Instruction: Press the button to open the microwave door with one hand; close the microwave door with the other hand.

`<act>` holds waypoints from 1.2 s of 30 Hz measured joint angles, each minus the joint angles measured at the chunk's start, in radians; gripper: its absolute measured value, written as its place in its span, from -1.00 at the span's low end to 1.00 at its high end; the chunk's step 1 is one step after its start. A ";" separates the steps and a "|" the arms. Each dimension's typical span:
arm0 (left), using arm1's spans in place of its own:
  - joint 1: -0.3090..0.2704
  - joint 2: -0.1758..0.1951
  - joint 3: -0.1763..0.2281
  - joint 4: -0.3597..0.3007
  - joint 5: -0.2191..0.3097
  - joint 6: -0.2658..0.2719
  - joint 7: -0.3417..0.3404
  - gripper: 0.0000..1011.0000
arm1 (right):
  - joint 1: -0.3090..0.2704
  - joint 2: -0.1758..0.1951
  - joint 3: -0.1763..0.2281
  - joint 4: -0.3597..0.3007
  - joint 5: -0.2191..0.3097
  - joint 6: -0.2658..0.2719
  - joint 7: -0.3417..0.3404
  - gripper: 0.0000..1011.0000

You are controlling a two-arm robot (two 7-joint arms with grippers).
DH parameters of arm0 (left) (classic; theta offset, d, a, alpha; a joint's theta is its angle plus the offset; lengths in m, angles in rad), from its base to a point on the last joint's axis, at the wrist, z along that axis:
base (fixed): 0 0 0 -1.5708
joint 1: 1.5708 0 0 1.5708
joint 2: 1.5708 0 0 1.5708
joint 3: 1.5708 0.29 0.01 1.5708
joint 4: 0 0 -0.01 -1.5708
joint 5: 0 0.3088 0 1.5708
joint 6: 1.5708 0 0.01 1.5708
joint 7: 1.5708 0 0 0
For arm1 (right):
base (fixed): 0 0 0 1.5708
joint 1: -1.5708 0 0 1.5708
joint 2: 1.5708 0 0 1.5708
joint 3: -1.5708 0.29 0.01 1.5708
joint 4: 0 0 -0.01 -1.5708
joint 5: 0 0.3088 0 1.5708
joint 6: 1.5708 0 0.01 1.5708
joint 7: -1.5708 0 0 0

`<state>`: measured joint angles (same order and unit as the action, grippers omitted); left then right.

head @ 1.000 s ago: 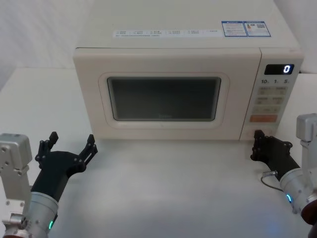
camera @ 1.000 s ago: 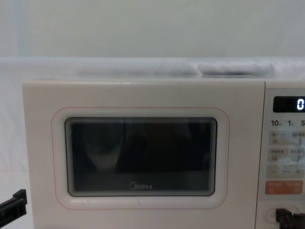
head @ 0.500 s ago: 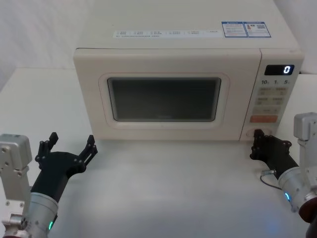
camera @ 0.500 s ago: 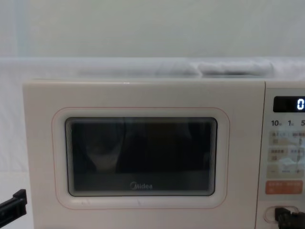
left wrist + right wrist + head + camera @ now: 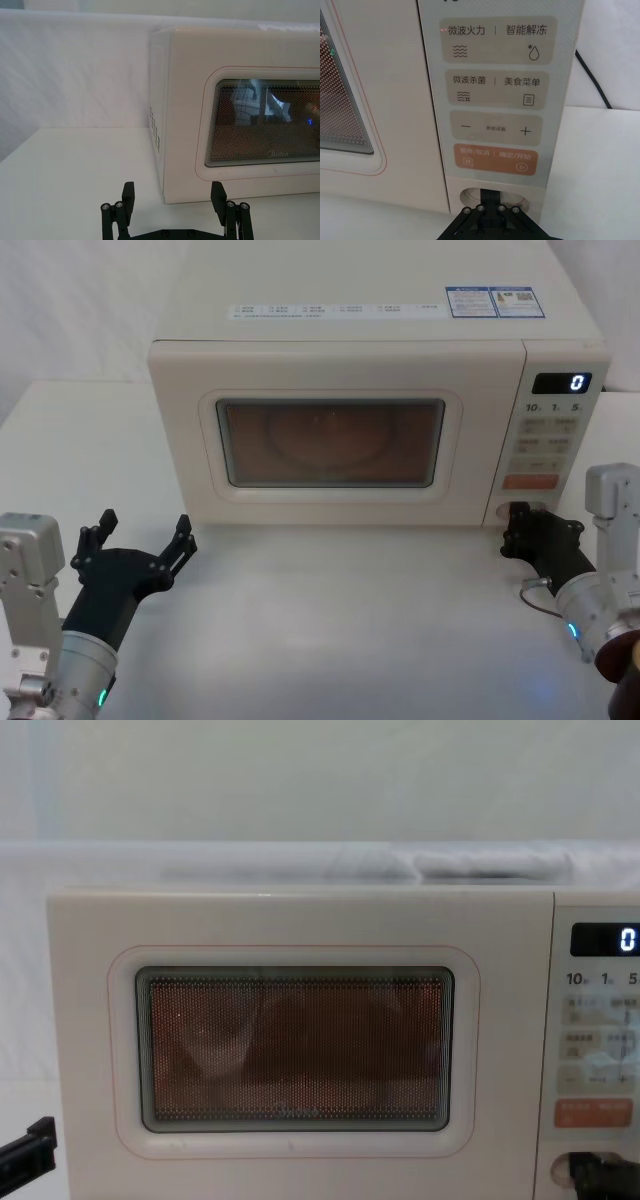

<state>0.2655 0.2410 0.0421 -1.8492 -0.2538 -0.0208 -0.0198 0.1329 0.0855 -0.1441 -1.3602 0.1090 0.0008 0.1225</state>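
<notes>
My R tool on the button, L tool waiting by the door

Nearest: my L tool (image 5: 138, 538) hovers low over the tabletop (image 5: 330, 620), fingers spread wide, in front of the microwave's left corner, touching nothing. My R tool (image 5: 520, 531) is at the panel's bottom edge w/ fingers (image 5: 494, 195) pressed together, tips against the button (image 5: 470, 192), a wide cream pill under the orange key (image 5: 495, 159). Beyond: the microwave door (image 5: 335, 440) looks flush w/ the front, window glowing orange-brown w/ inside lit, turntable visible. Display (image 5: 562, 382) at upper right reads 0.
</notes>
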 joint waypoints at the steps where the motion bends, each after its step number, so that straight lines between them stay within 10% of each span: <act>1: 0.000 0.000 0.000 0.000 0.000 0.000 0.000 0.98 | 0.002 -0.002 0.000 0.003 -0.001 -0.001 -0.001 -1.00; 36: 0.000 0.000 0.000 0.000 0.000 0.000 0.000 0.98 | -0.006 -0.011 0.014 -0.008 -0.013 0.006 -0.005 -1.00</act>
<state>0.2655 0.2410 0.0422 -1.8492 -0.2538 -0.0208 -0.0199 0.1269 0.0745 -0.1306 -1.3682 0.0963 0.0065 0.1173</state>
